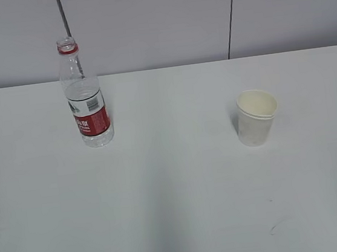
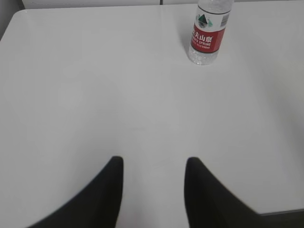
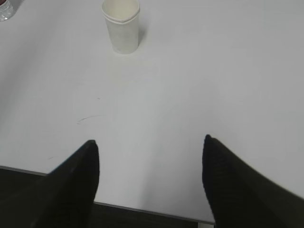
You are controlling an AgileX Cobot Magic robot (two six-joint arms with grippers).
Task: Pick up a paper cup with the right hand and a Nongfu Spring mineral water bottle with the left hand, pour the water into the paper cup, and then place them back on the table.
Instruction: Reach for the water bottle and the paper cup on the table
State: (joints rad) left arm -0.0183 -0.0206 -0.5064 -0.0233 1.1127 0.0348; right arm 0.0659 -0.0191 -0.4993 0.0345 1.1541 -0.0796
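Observation:
The water bottle (image 1: 85,99) stands upright and uncapped on the white table (image 1: 176,192) at the left; it has a red neck ring and a red-and-white label. It also shows in the left wrist view (image 2: 208,32), far ahead and right of my open, empty left gripper (image 2: 153,164). The off-white paper cup (image 1: 256,116) with a doubled rim stands upright at the right. In the right wrist view the cup (image 3: 121,26) is far ahead and left of my open, empty right gripper (image 3: 149,145). Neither arm shows in the exterior view.
A faint scuff mark (image 1: 277,228) lies on the table near the front right, also seen in the right wrist view (image 3: 88,118). The table's front edge (image 3: 142,209) runs under the right gripper. A grey wall (image 1: 157,24) stands behind the table.

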